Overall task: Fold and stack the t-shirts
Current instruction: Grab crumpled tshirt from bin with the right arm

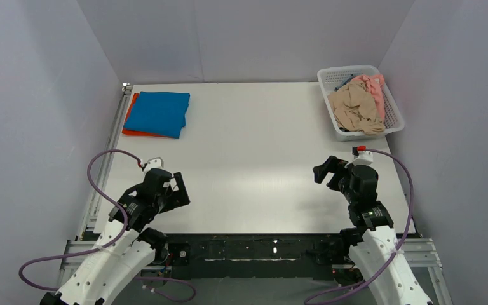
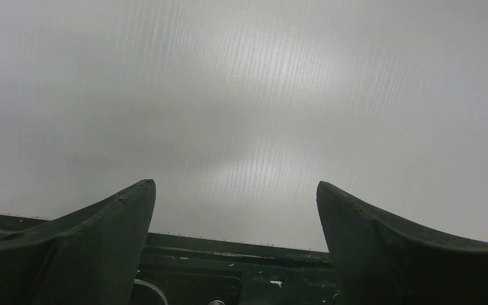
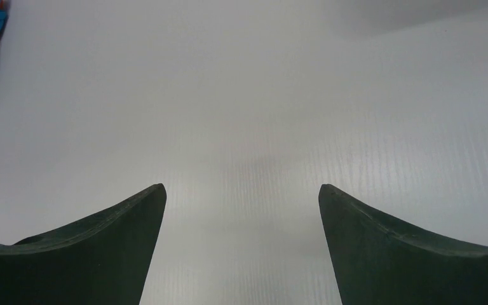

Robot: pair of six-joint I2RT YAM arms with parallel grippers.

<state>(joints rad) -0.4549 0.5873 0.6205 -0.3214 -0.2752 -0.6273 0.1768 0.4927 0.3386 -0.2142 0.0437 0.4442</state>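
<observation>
Far left corner of your table (image 1: 254,152): 2 folded shirts (image 1: 159,111), 1 on top of the other. Far right corner: the basket (image 1: 395,115), crumpled shirts (image 1: 356,108) heaped in it. Your left gripper (image 1: 181,190) hovers near-left, right gripper (image 1: 325,175) near-right, well apart.

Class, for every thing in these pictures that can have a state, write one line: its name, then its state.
basket: upright, holding unfolded shirts.
orange-red t-shirt: folded, bottom of the stack.
blue t-shirt: folded, lying on the orange-red t-shirt.
beige-tan t-shirt: crumpled in the basket.
salmon pink t-shirt: crumpled in the basket.
grey-blue t-shirt: in the basket, mostly hidden.
left gripper: open, empty.
right gripper: open, empty.
</observation>
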